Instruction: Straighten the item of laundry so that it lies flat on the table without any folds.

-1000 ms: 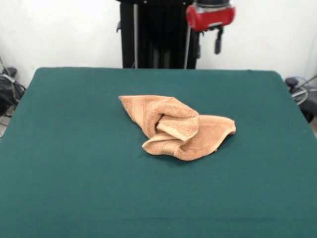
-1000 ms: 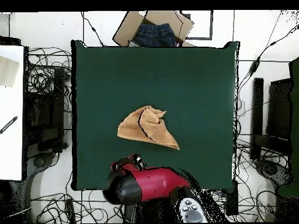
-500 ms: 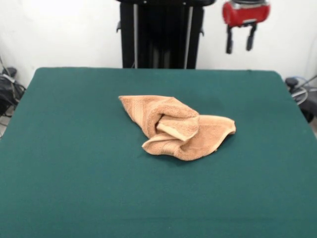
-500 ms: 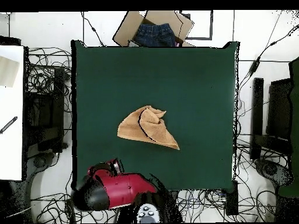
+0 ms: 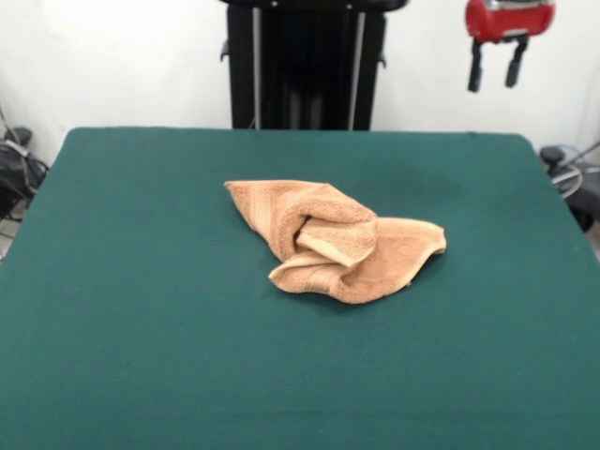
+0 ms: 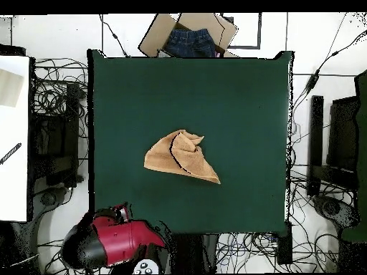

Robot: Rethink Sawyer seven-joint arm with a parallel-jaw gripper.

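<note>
Towel (image 5: pixel 335 240) lies crumpled near the centre of the table (image 5: pixel 141 356), folded over itself, one corner pointing left, a lobe spread right. Gripper (image 5: pixel 494 67) hangs at upper right, above the table's far right corner, fingers parted, empty, well apart from towel.

Front camera facing the pedestal (image 5: pixel 305 64), overhead straight down; shared table (image 5: pixel 141 356), perhaps entirely.
</note>
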